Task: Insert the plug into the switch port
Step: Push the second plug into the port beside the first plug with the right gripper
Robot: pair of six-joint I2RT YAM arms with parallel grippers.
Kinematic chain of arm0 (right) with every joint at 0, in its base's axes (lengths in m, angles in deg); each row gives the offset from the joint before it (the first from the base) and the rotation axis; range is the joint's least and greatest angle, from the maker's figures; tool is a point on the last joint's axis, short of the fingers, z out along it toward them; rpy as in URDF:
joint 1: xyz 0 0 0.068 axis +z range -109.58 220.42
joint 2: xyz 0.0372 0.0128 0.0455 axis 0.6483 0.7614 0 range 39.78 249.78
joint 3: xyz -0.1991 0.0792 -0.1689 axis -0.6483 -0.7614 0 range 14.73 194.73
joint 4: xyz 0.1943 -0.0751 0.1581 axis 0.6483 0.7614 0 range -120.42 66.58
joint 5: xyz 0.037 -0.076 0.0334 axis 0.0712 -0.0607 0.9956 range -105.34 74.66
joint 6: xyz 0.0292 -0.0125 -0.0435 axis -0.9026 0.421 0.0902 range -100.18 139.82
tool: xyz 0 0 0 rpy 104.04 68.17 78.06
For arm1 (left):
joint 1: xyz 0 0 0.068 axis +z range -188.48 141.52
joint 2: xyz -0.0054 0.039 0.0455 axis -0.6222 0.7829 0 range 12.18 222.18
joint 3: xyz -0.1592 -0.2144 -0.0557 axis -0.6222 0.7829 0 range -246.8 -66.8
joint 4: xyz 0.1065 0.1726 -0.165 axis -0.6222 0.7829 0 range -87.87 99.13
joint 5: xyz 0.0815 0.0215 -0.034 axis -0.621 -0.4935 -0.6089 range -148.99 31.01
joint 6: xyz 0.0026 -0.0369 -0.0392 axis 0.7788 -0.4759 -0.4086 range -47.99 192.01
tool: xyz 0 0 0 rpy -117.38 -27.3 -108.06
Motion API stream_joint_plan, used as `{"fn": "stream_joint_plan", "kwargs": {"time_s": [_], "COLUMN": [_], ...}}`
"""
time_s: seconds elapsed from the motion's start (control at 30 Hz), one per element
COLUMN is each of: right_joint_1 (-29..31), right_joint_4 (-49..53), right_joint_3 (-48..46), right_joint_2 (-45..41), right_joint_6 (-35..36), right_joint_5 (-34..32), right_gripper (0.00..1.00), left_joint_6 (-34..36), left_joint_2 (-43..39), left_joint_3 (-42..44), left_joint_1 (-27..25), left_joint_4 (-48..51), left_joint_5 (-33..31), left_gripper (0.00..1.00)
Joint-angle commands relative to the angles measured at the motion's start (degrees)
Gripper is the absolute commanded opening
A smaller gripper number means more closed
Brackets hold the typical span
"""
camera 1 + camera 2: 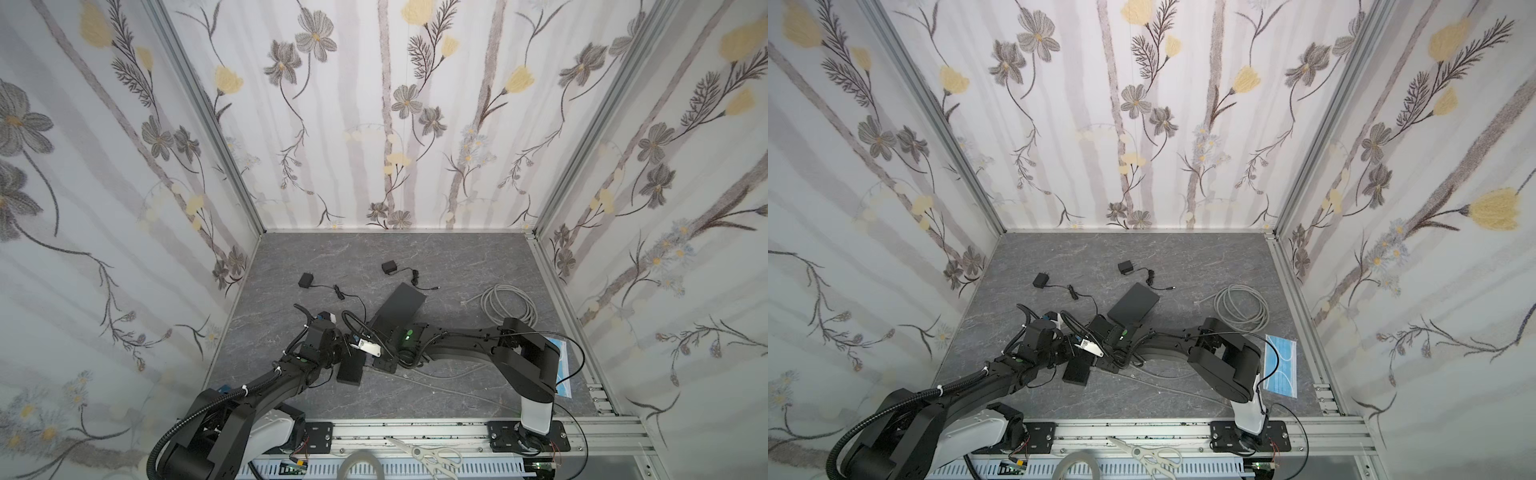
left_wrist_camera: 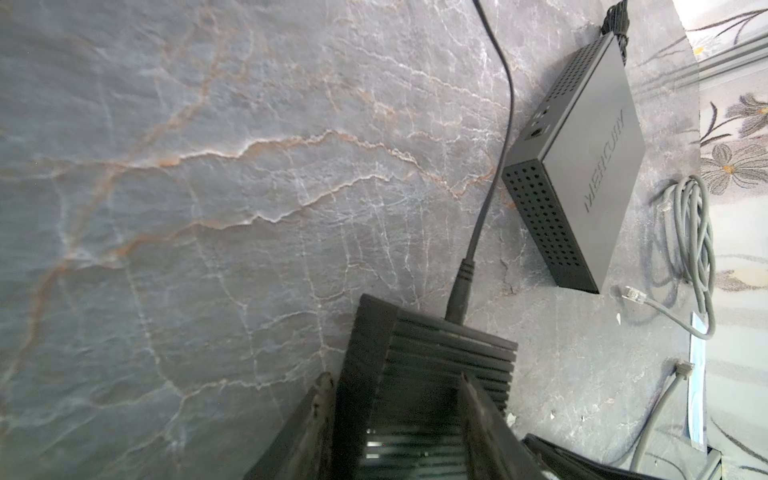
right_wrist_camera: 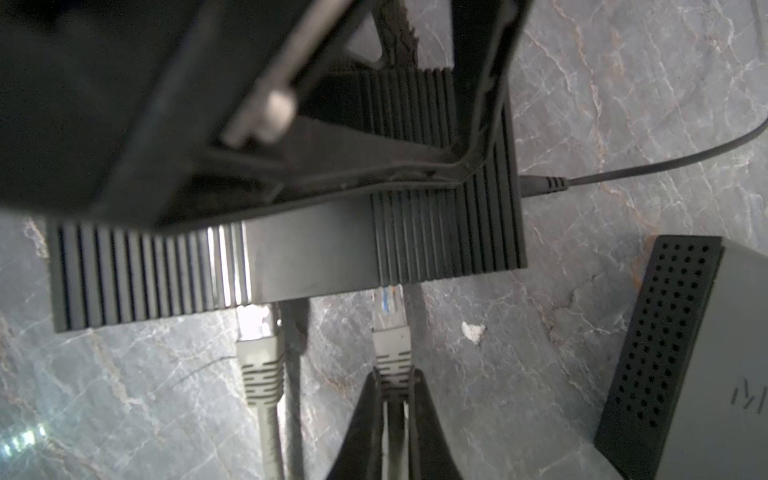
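Note:
The switch (image 3: 311, 257) is a small black ribbed box lying on the grey marble table, also seen in both top views (image 1: 349, 372) (image 1: 1077, 370). My left gripper (image 2: 395, 380) is shut across the width of the switch (image 2: 432, 357), one finger on each side. My right gripper (image 3: 395, 376) is shut on the grey boot of the plug (image 3: 390, 328). The plug's clear tip meets the switch's port side, and its depth is hidden. A second grey plug (image 3: 255, 332) sits in a neighbouring port. A black power lead (image 2: 461, 291) enters the switch's other side.
A larger black perforated box (image 1: 401, 305) lies just beyond the grippers. Farther back lie two black power adapters (image 1: 306, 279) (image 1: 389, 267). A grey cable coil (image 1: 509, 305) and a blue face mask (image 1: 1281, 365) are at the right. Scissors (image 1: 428, 453) rest on the front rail.

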Motion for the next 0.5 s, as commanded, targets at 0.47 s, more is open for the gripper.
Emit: {"fn": "stream_joint_plan", "kwargs": {"time_s": [0.47], "right_joint_1": [-0.46], "right_joint_4": [-19.9], "right_joint_3": [5.6], "right_joint_2": [2.41], "right_joint_6": [6.33], "right_joint_5": [12.46], "right_gripper": [0.0], "left_joint_6": [-0.67], "left_joint_2": [1.99], "left_joint_3": [0.48], "left_joint_1": [-5.48], "left_joint_4": [-4.71], "left_joint_5": [15.43], "left_gripper": [0.48]}}
